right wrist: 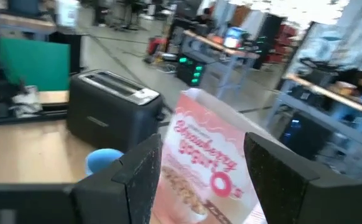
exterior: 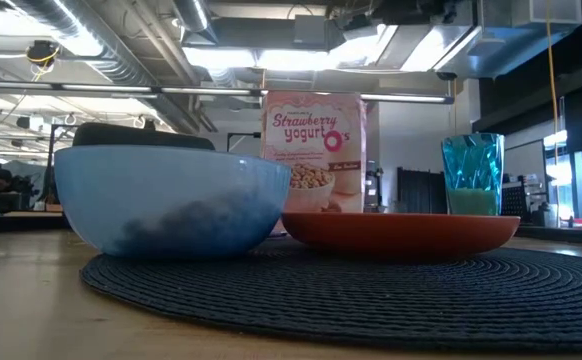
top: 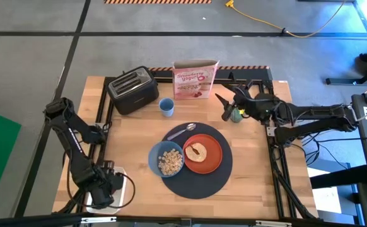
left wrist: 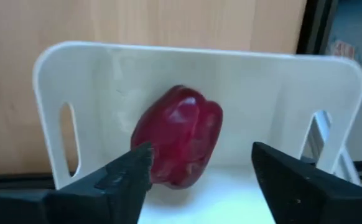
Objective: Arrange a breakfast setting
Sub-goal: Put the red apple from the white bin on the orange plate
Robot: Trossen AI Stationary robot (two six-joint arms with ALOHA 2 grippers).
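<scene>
The dark-grey mat (top: pixel 199 180) lies at the table's middle. On it stand the orange plate (top: pixel 214 154) with toast (top: pixel 198 152) and the blue bowl (top: pixel 153 157) with cereal (top: pixel 169 161). The metal spoon (top: pixel 182 130) lies on the mat's far edge. The green cup (top: pixel 236 114) stands upright on the table right of the mat, and also shows in the low view (exterior: pixel 473 175). My right gripper (top: pixel 223 107) is open and raised beside the cup, which does not show between its fingers (right wrist: pixel 199 168). My left gripper (left wrist: pixel 199 171) is open over a white tray (left wrist: pixel 106 74), its fingers level with the near end of the red bell pepper (left wrist: pixel 180 144).
A black toaster (top: pixel 133 89), a small blue cup (top: pixel 166 106) and a pink cereal box (top: pixel 195 79) stand along the table's far side. The white tray (top: pixel 122 183) sits at the near left corner. Bare wood lies left of the mat.
</scene>
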